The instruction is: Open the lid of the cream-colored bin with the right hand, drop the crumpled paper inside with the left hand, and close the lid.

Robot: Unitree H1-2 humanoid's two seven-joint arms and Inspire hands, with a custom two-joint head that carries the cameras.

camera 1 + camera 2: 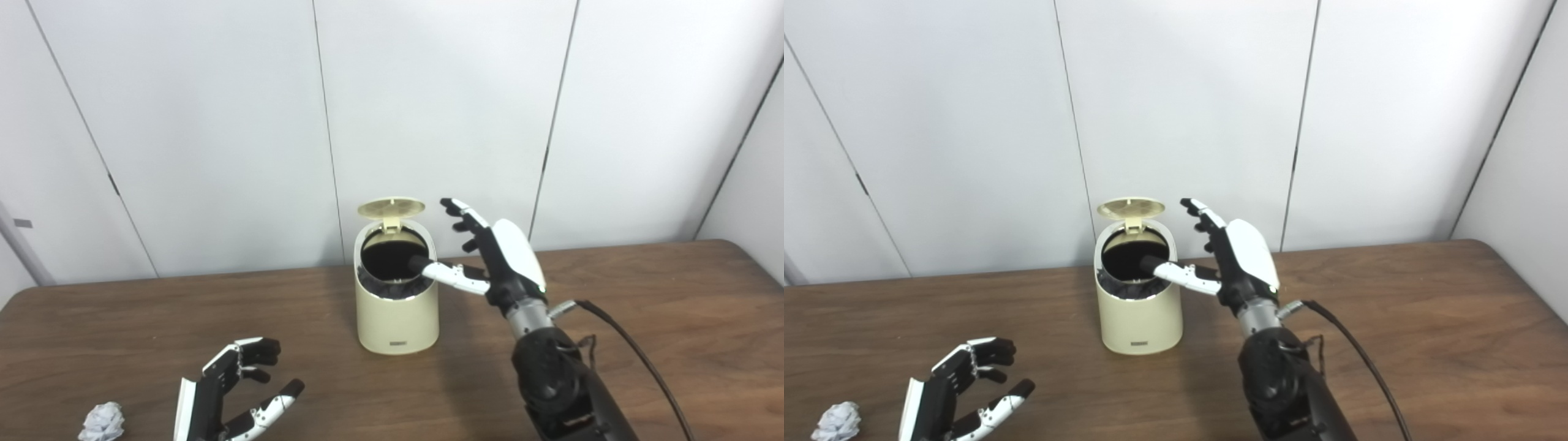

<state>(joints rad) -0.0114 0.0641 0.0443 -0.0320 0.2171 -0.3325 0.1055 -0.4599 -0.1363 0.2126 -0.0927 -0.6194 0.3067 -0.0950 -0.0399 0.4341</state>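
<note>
At the near edge: left robot hand (226, 392) is cut off at the bottom of the picture, so only its palm and digits show; black and white plastic, fingers curled but spread apart from the thumb, holding nothing, above the table.
Near left corner: crumpled paper (102, 422), a small white wrinkled ball lying on the table just to the left of the left robot hand, apart from it; its lower part is close to the picture's edge.
Right arm: black forearm rises from the bottom edge, partly cut off, with a metal wrist and a thin black cable (637, 355) looping off to the right.
Table (643, 288): dark brown wood grain, rounded corners, matte.
Middle: cream-colored bin (397, 312), a smooth rounded cylinder with a slanted top opening and a small label low on the front, too small to read.
Bin inside: dark, lined with a black bag crumpled at the rim; contents cannot be made out.
Right robot hand (493, 257): glossy white back shell, fingers straight and apart, pointing up beside the bin; thumb reaches over the rim, its dark tip hard to separate from the black opening. Holds nothing.
Lid (391, 208): round cream disc, hinged at the back, standing open.
Far: white panelled wall (202, 122) with thin dark seams.
</note>
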